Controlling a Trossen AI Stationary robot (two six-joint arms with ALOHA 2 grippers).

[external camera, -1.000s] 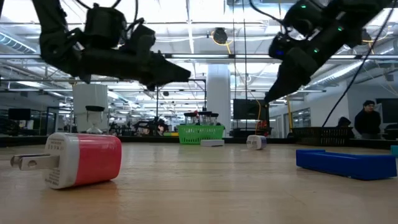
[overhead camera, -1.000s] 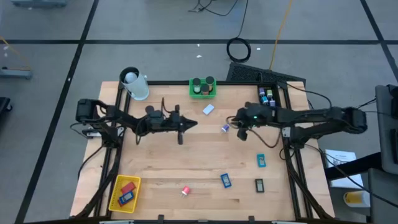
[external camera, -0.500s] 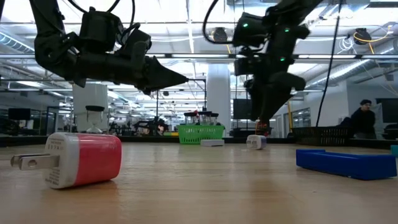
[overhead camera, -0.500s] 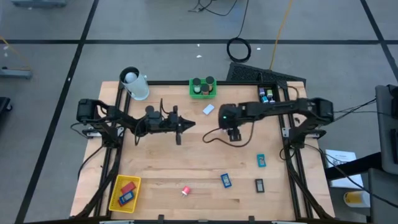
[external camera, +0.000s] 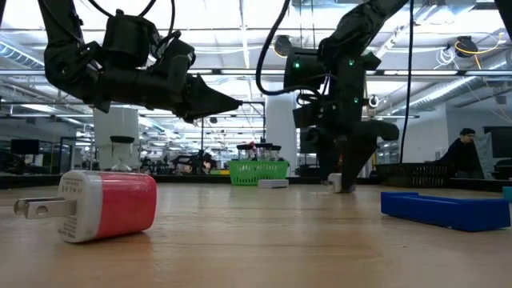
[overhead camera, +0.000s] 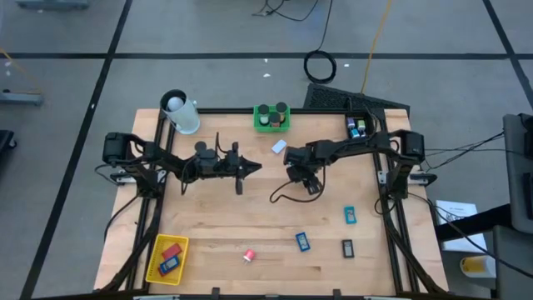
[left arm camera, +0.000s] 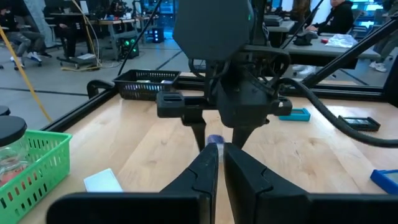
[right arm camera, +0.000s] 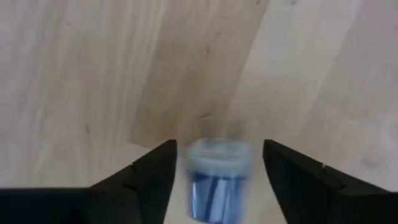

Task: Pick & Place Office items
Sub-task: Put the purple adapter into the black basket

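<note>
Table [overhead camera: 250, 208] in the high view: a wooden top inside a dark frame. Middle boards are mostly bare; the baskets and tray keep to the edges. A green basket [overhead camera: 271, 117] stands at the far edge, a yellow basket [overhead camera: 166, 258] at the near left corner, a dark tray [overhead camera: 356, 127] at the far right. A white block [overhead camera: 279, 147] lies near the green basket; a red-and-white plug [overhead camera: 248, 255] lies at the near middle; a blue block [overhead camera: 302, 242], a teal block [overhead camera: 350, 215] and a black block [overhead camera: 347, 247] are scattered along the near right. The left gripper [overhead camera: 258, 166] waits left of centre. The right gripper [overhead camera: 303, 174] points down right of centre.

Low view: the plug [external camera: 100, 205] lies on its side at near left, prongs pointing left. The left gripper [external camera: 232, 102] hangs clear of the boards, fingers clenched with nothing between them. The right gripper [external camera: 342, 180] reaches down to the surface, well beyond the blue block [external camera: 445, 210].

Left wrist view: the left fingers [left arm camera: 204, 171] lie together. Beyond them the right gripper [left arm camera: 219, 142] straddles a small blue-and-white piece [left arm camera: 214, 141].

Right wrist view: the piece [right arm camera: 216, 175] is a short cylinder with a pale cap and blue body, lying on its side on the wood. The right fingers [right arm camera: 152, 174] are spread on either side of it, not touching.
</note>
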